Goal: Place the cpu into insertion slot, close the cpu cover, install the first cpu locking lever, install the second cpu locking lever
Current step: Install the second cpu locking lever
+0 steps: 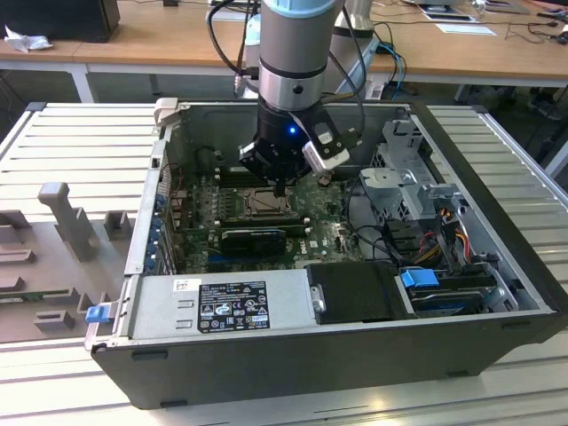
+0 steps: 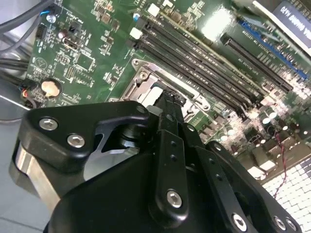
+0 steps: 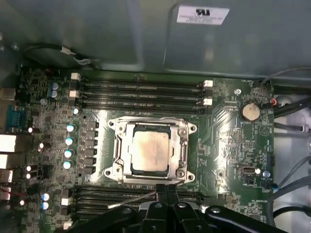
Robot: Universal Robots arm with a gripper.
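Observation:
The silver-grey cpu point(image 3: 149, 151) lies flat in the insertion slot point(image 3: 113, 168) on the green board. The cpu cover point(image 3: 181, 151) lies down around it as a silver frame. A thin metal locking lever point(image 3: 130, 200) sticks out at an angle from the socket's edge over the memory slots. My gripper point(image 3: 163, 187) is shut, its two black fingers pressed together with nothing seen between them, the tips at that same socket edge beside the lever's end. In the exterior view the gripper point(image 1: 280, 188) hangs just above the insertion slot point(image 1: 262, 202). The second wrist view shows the gripper point(image 2: 167, 98) at the socket's rim point(image 2: 146, 77).
Long black memory slots point(image 3: 141, 92) flank the socket on two sides. A black card point(image 1: 253, 238) lies in front of it, then the power supply point(image 1: 222, 306). Cables point(image 1: 390, 240) and a drive cage point(image 1: 413, 173) crowd the exterior view's right. The case walls point(image 1: 151, 204) enclose everything.

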